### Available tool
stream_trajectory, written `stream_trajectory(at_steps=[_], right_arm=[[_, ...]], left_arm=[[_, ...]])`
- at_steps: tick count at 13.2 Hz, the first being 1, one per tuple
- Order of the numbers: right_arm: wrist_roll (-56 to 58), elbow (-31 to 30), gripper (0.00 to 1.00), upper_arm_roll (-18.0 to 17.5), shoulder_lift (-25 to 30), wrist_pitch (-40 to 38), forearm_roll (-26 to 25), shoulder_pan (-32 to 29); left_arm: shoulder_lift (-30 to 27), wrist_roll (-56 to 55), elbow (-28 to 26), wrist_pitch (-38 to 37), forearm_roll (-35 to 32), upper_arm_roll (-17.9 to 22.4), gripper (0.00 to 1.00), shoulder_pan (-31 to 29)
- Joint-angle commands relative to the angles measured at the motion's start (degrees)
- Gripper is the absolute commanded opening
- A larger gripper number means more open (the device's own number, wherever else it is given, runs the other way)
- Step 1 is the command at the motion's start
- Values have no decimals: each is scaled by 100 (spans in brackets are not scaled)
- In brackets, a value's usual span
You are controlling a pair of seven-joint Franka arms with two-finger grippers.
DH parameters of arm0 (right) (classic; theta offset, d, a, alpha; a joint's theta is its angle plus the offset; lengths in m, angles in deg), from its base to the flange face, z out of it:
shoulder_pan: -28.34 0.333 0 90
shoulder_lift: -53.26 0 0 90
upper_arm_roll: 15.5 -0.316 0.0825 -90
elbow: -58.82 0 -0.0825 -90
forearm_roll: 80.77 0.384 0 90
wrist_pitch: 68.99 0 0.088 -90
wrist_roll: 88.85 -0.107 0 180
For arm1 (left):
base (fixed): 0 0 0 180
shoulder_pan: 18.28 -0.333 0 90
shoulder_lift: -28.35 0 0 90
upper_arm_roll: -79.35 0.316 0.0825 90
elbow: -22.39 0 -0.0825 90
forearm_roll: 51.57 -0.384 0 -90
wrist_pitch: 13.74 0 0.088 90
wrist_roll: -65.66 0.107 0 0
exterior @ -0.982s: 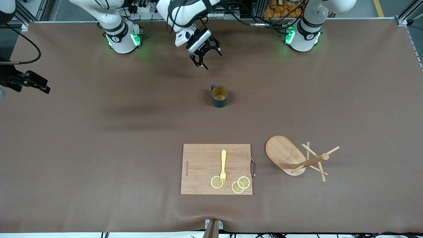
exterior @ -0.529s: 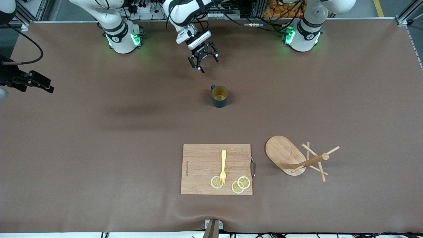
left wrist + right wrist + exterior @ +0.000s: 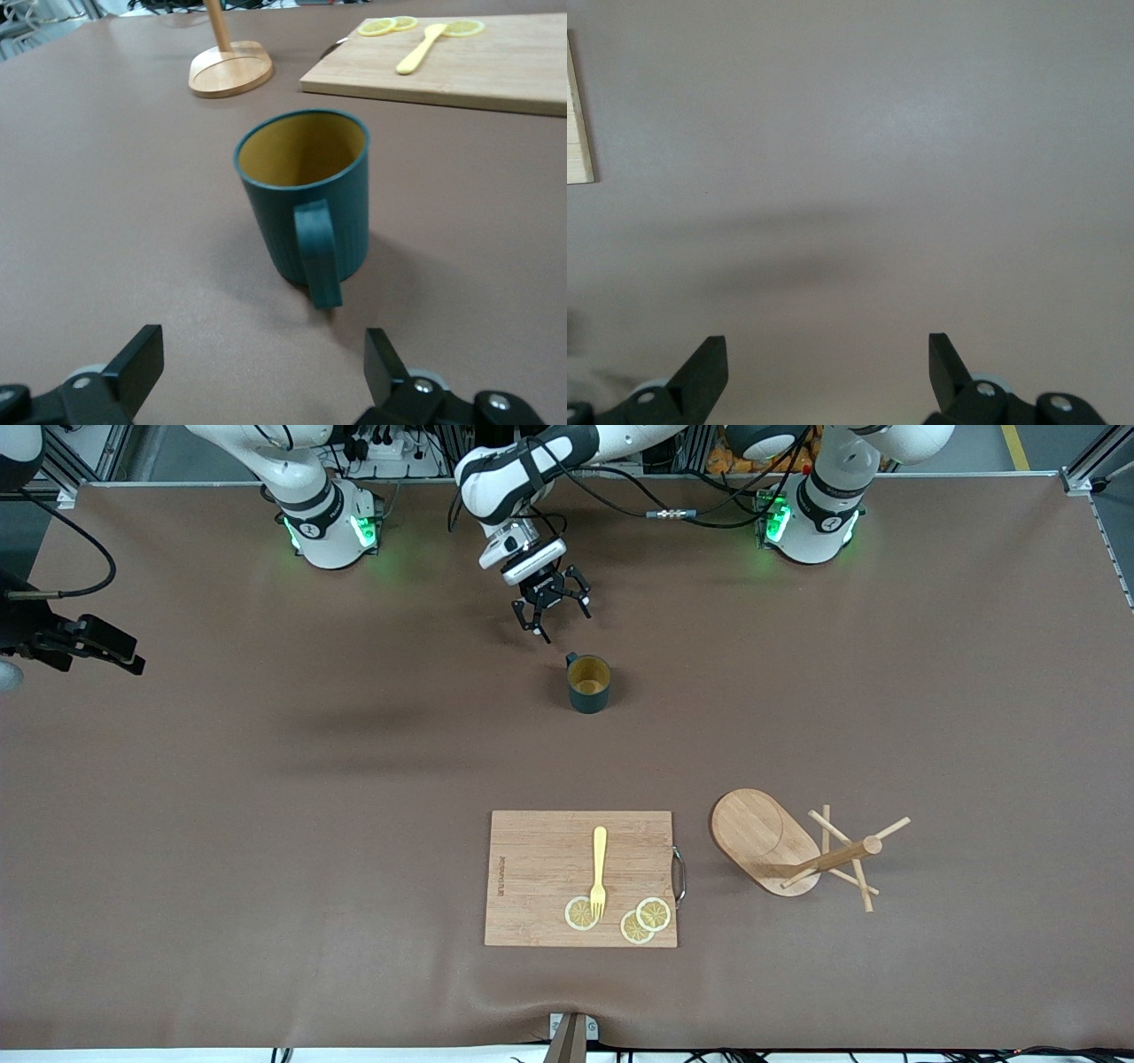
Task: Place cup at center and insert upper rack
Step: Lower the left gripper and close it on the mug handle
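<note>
— Standing upright on the brown tabletop (image 3: 266, 797), the teal cup (image 3: 588, 683) sits near the middle, closer to the robots' bases than the cutting board (image 3: 540, 877). Its handle faces the bases.

— And the left gripper (image 3: 555, 607)?

— It hangs over the tabletop just beside the cup, on the base side, jaws apart. From the left wrist view the cup's (image 3: 306, 197) handle points between the two fingers (image 3: 133, 365).

— Where is the mug tree (image 3: 802, 850)?

— Standing upright, toward the left arm's end, just beside the cutting board, oval base flat on the tabletop and the pegged post rising from it.

— What is on the board?

— A yellow fork (image 3: 599, 872) with its tines on one lemon slice (image 3: 580, 913), and two more overlapping lemon slices (image 3: 646, 920) beside it.

— The right gripper (image 3: 84, 646)?

— Waiting over the right arm's end of the tabletop, jaws apart in the right wrist view, its fingers (image 3: 700, 372) above bare surface.
</note>
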Motion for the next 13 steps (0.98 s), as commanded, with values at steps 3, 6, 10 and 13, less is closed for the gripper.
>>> stream_trajectory(at_steps=[3,6,10,13], right_arm=[[49,130,100,-91,38,-29,69,-48],[93,165,100,-82,38,-29,69,-48],[102,209,100,-99,38,-29,87,-22],[93,270,100,-99,29,-20,87,58]], left_arm=[[7,-223,135,-25,-98,7,100,54],[43,-701,74,-16,-238,95,100,72],[244,-1079,74,-7,-458,270,100,186],[367,-1316,83,10,-704,464,100,256]])
